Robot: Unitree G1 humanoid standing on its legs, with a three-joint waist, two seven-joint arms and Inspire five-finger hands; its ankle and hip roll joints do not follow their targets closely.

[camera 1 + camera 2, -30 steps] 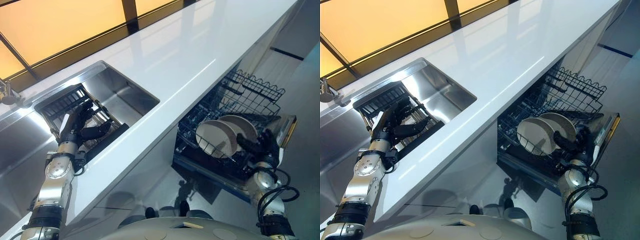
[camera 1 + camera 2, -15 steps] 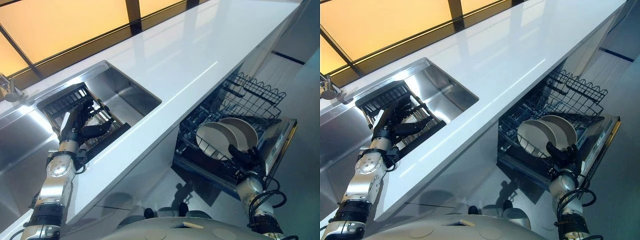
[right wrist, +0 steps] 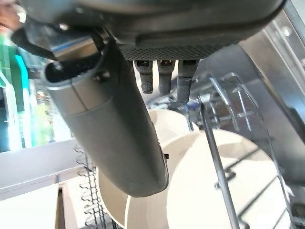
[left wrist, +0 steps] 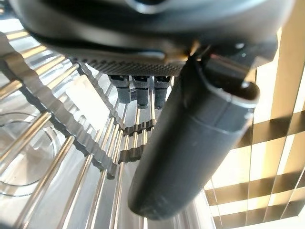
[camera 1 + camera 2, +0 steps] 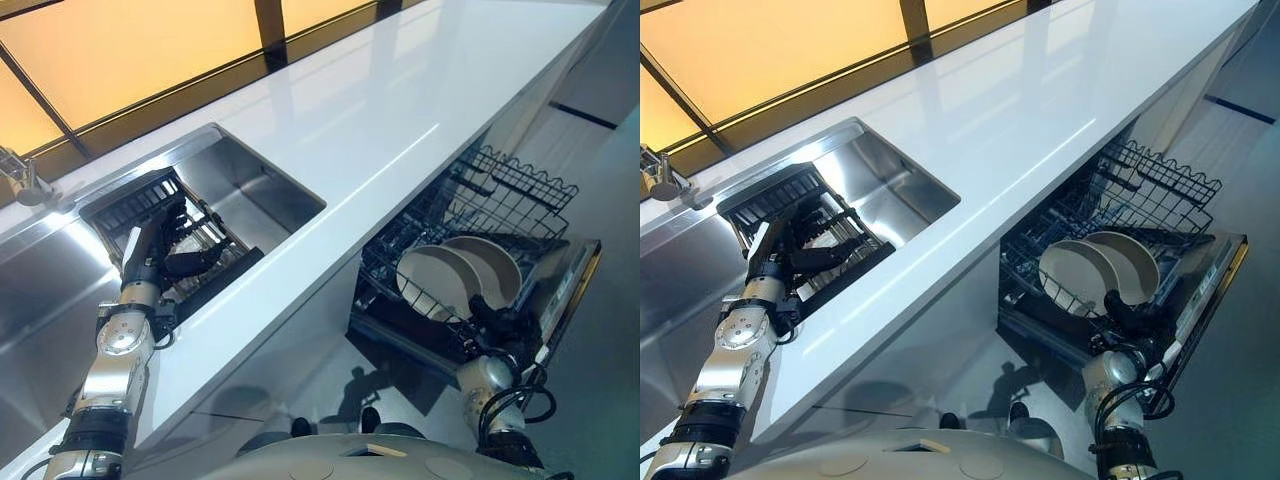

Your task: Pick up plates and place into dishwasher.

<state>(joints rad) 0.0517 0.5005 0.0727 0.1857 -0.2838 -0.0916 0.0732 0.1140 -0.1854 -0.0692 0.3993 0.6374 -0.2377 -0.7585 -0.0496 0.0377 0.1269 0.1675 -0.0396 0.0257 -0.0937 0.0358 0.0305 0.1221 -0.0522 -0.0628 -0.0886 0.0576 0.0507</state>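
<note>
Two cream plates stand on edge in the lower dishwasher rack, side by side and overlapping: the near plate toward the counter side, the far plate partly behind it, nearer the open dishwasher door. Both lean between the wire tines. The right hand sits low at the front edge of the rack, just beside the rims of the plates; its fingers reach out straight toward the plates and its thumb stands apart from them, so the hand is released, grasping nothing. In the right wrist view a rack wire crosses in front of the near plate's face, and whether the fingertips touch the rack I cannot tell. An upper wire basket stands pulled out behind the plates. The white countertop runs long above the dishwasher. At its other end a steel sink is set in, with a dark dish rack resting in it. The left hand hangs over that rack, fingers extended level over the metal bars, thumb held clear; it is relaxed and holds nothing. A tap shows at the sink's far corner. Amber window panes with dark frames back the counter
</note>
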